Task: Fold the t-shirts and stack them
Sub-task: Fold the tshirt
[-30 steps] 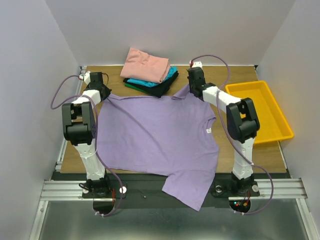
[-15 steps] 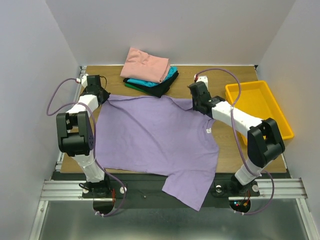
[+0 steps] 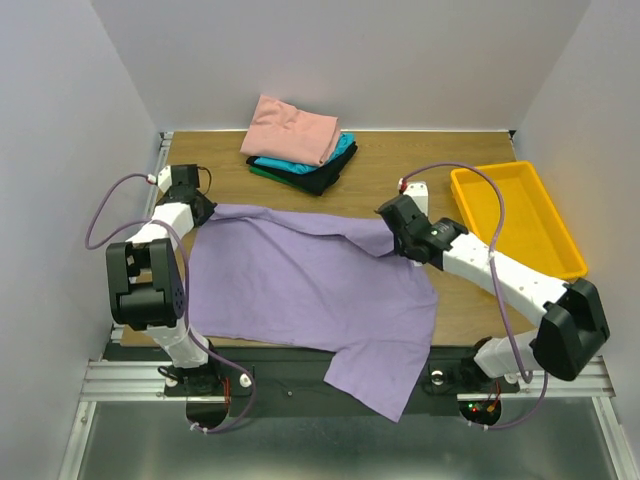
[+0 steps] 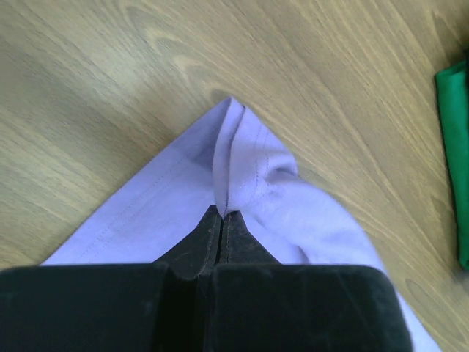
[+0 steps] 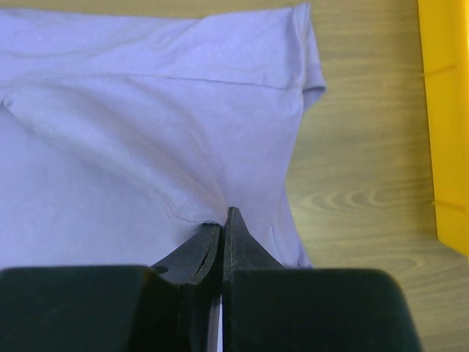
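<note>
A light purple t-shirt lies spread on the wooden table, one sleeve hanging over the near edge. My left gripper is shut on its far left corner, seen as a pinched fold of the purple t-shirt in the left wrist view. My right gripper is shut on the far right edge and has carried it over the purple t-shirt. A folded stack of t-shirts, salmon-pink on top of teal, black and green, sits at the back.
A yellow plastic tray stands at the right side of the table, its rim showing in the right wrist view as a yellow tray. A green folded edge shows at the right of the left wrist view.
Both grippers have pulled the shirt's far edge toward the near side. The right gripper moved farthest, folding the right shoulder over and partly hiding the white tag.
</note>
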{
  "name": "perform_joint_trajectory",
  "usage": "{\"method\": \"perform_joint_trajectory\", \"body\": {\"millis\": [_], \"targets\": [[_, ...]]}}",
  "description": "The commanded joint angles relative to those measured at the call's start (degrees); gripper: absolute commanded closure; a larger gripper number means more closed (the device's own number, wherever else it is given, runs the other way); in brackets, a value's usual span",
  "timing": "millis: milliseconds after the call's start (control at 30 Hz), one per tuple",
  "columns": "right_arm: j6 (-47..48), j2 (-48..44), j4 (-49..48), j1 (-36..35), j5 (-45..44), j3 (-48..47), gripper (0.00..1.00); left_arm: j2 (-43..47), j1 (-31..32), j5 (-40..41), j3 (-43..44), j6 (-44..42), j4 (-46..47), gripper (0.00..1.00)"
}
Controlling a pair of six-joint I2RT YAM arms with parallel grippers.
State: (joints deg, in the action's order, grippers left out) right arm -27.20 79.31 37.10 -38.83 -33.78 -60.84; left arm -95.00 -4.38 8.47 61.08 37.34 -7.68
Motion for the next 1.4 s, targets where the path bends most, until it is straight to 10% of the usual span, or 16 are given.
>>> {"method": "perform_joint_trajectory", "body": {"millis": [0,800,867,967,1000,1067,1233,1367], "targets": [[-2.6,-3.7,3.9,-2.1,1.9,1.8,1.00,3.1,-2.1,0.9,-0.7,-0.2,-1.0,1.00],[-9.1,-3.8,6.8,-9.2,13.8,9.3,0.93,2.7,-7.2,-0.9,-0.4,-2.6,-9.3,1.00],[-11.7,-2.3,7.0,-10.5,14.2,10.6,0.90,2.7,-7.3,0.0,0.1,-2.3,-10.1,0.91],[-14.4,-1.4,8.8,-10.9,12.9,11.9,0.84,3.0,-7.4,1.2,1.1,-1.8,-11.3,0.56],[-15.1,-1.3,9.5,-10.9,12.6,12.1,0.80,3.4,-7.5,1.9,1.6,-1.4,-11.9,0.23],[-16.4,-0.8,11.5,-10.9,11.1,12.0,0.60,3.9,-7.4,2.6,2.2,-1.1,-12.6,0.06],[-11.9,-0.6,12.1,-11.6,9.1,7.8,0.34,8.0,-7.4,2.4,3.9,-0.9,-14.1,0.02],[-5.4,-0.4,7.5,-15.0,10.4,3.5,0.34,12.8,-7.3,0.0,2.5,-1.0,-12.5,0.02]]}}
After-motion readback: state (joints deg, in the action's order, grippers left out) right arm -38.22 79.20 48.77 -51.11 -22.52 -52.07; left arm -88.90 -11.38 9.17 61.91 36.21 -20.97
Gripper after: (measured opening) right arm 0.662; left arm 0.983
